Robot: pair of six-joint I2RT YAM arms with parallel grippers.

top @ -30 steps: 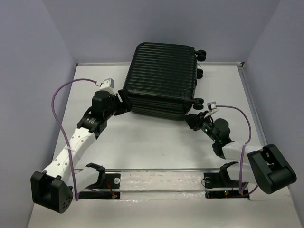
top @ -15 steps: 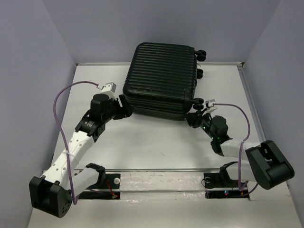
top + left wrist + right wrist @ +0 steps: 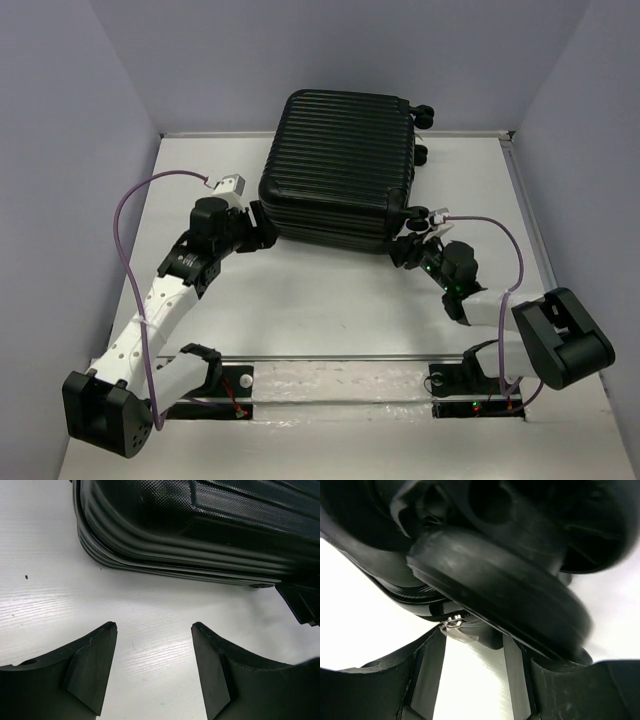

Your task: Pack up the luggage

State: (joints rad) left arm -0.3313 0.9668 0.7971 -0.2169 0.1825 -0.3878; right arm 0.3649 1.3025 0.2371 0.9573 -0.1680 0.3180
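Note:
The luggage [image 3: 342,165], a black ribbed hard-shell suitcase, lies flat and closed at the back middle of the table. My left gripper [image 3: 262,232] is at its near left corner, open and empty. In the left wrist view the left gripper [image 3: 154,630] has only bare table between its fingers, with the suitcase edge [image 3: 200,535] just ahead. My right gripper [image 3: 404,250] is at the near right corner, below a wheel [image 3: 416,213]. In the right wrist view the right gripper [image 3: 477,640] is open, with the wheel [image 3: 500,590] filling the frame and a metal zipper pull [image 3: 451,623] by the left fingertip.
The white table [image 3: 320,300] runs from the suitcase to a metal rail [image 3: 330,358] at the near edge, where both arm bases stand. Grey walls close in the left, right and back. More suitcase wheels [image 3: 424,113] stick out at the back right.
My right gripper has edged in closer under the suitcase's near right wheel. My left gripper has shifted slightly along the near left corner. The suitcase has not moved.

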